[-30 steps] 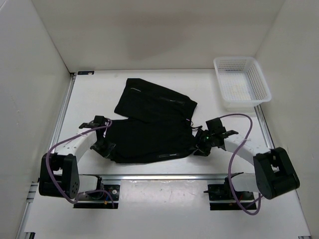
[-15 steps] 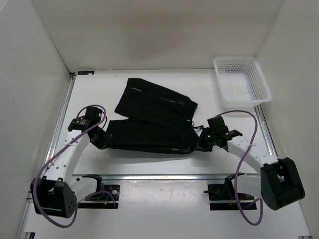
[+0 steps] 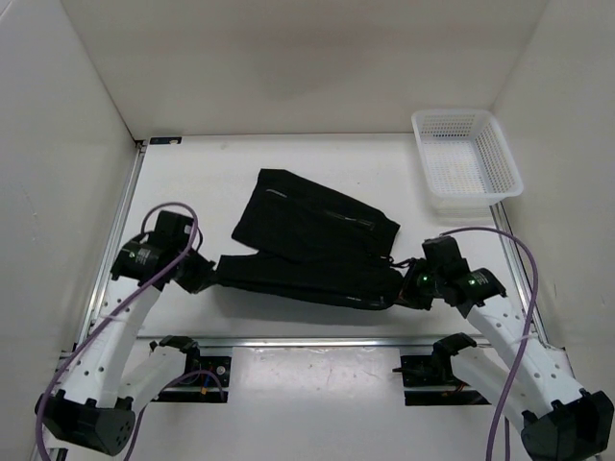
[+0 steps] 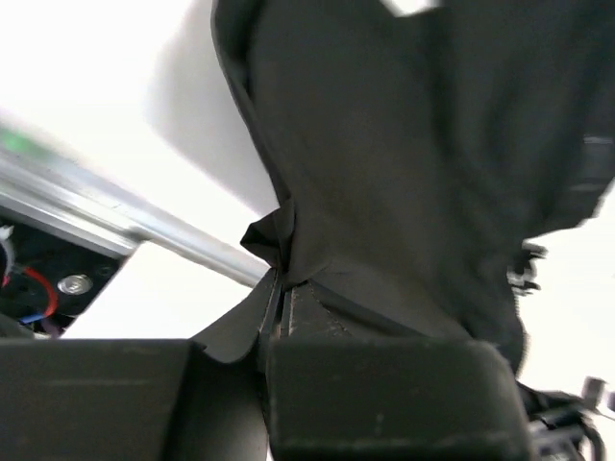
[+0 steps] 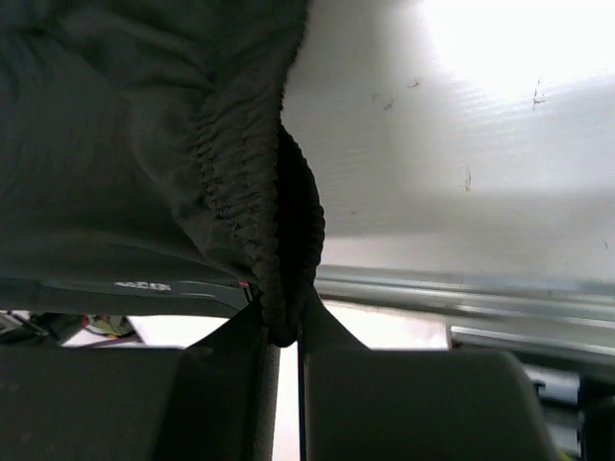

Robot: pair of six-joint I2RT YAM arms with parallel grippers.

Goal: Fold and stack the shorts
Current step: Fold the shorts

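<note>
- The bench (image 3: 192,173) carries one pair of black shorts (image 3: 317,230) at its middle. The far leg lies flat, and the near part is stretched between two arms.
- One white basket (image 3: 471,204) stands apart at the far right.
- Left gripper (image 3: 204,277): fingers pinch the shorts' left end.
- Right gripper (image 3: 408,288): fingers pinch the gathered waistband.
- Likely mid-fold; next, carry the held edge evenly over the flat leg.
</note>
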